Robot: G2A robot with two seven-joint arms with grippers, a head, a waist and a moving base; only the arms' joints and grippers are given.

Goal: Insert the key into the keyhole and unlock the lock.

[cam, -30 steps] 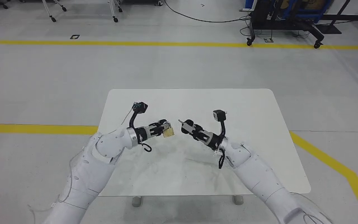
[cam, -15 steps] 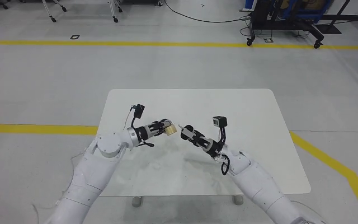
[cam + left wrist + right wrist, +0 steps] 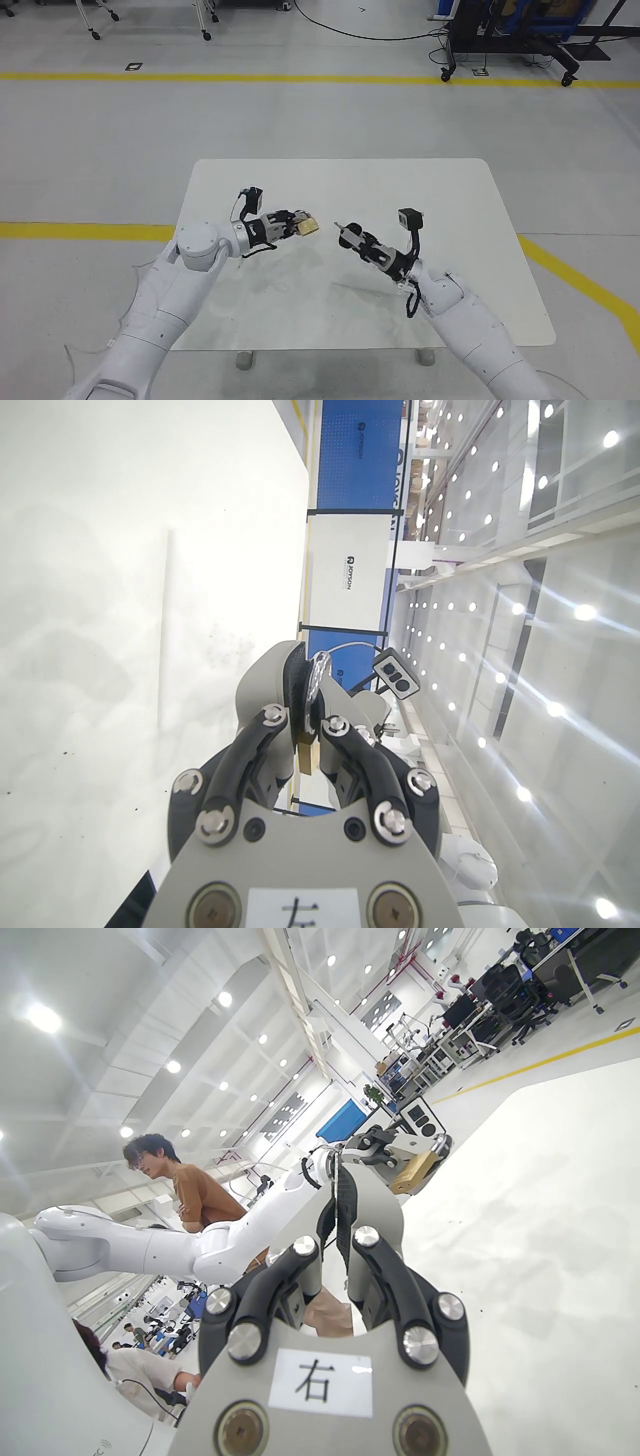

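- lock point(image 3: 307, 226): brass body, clamped between the closed fingers of left gripper point(image 3: 300, 223), held above the middle of table point(image 3: 450, 200).
- key point(image 3: 339, 226): pinched in the closed right gripper point(image 3: 347, 232), tip aimed at lock, near it but apart.

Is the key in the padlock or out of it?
Out: the top view shows a gap between the key and the padlock.
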